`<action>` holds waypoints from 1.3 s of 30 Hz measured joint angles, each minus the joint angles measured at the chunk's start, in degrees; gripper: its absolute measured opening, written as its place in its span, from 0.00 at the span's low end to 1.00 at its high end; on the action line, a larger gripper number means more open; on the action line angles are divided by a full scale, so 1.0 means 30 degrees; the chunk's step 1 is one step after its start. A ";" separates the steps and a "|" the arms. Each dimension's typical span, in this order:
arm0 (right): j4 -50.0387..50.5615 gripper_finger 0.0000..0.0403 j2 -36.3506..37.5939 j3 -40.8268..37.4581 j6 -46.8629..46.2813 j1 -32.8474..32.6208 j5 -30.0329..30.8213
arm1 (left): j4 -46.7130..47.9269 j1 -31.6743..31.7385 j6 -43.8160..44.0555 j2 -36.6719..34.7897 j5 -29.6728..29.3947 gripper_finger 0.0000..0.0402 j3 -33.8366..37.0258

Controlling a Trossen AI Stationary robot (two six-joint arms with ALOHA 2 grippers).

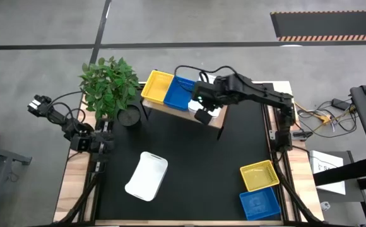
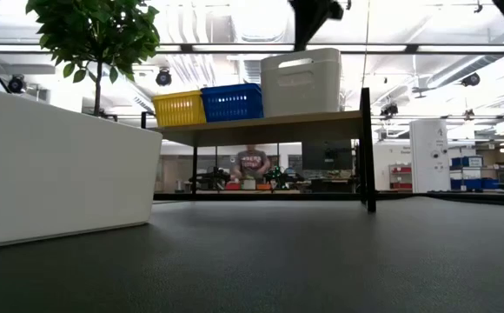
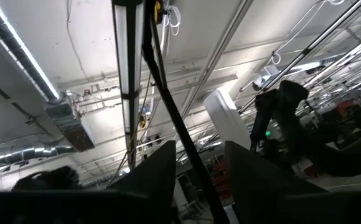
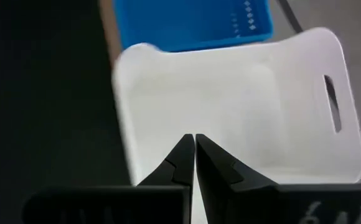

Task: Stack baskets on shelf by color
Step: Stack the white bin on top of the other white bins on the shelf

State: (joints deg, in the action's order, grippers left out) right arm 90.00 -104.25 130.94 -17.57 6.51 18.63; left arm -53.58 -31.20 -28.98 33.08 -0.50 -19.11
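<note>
Three baskets sit side by side on the shelf [image 1: 218, 120] along the table's far edge: a yellow basket [image 1: 156, 86] at one end, a blue basket [image 1: 177, 93] touching it in the middle, and a white basket [image 2: 301, 83] at the other end, one spot per color so later ones can nest on their match. The right gripper [image 4: 195, 160] hangs just above the white basket's open inside, its fingers pressed together and holding nothing. Out on the table [image 1: 202, 164], another white basket [image 1: 147, 176] lies near the left edge, while a second yellow basket [image 1: 259, 174] and a second blue basket [image 1: 259, 203] wait at the near right corner. The left gripper [image 1: 42, 104] is parked off the table's left edge, partly open and empty.
</note>
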 joint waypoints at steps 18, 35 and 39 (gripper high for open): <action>-0.7309 0.02 0.6116 -0.9798 -0.0290 -0.7913 0.1299 | 0.0068 0.0022 -0.0157 0.6682 -0.2875 0.30 -0.3727; -2.0953 0.02 1.1323 -2.2120 0.5318 -1.3292 0.1275 | 0.1570 0.0022 0.1493 1.2146 -0.6613 0.30 -0.6172; -2.3414 0.02 1.2236 -2.4288 0.6687 -1.3735 0.1156 | 0.1724 0.0022 0.3774 1.3242 -0.6663 0.30 -0.6269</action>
State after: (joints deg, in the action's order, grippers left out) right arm 19.76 -67.54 58.07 2.49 -34.69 22.09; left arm -48.41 -31.14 -17.66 72.81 -20.48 -37.92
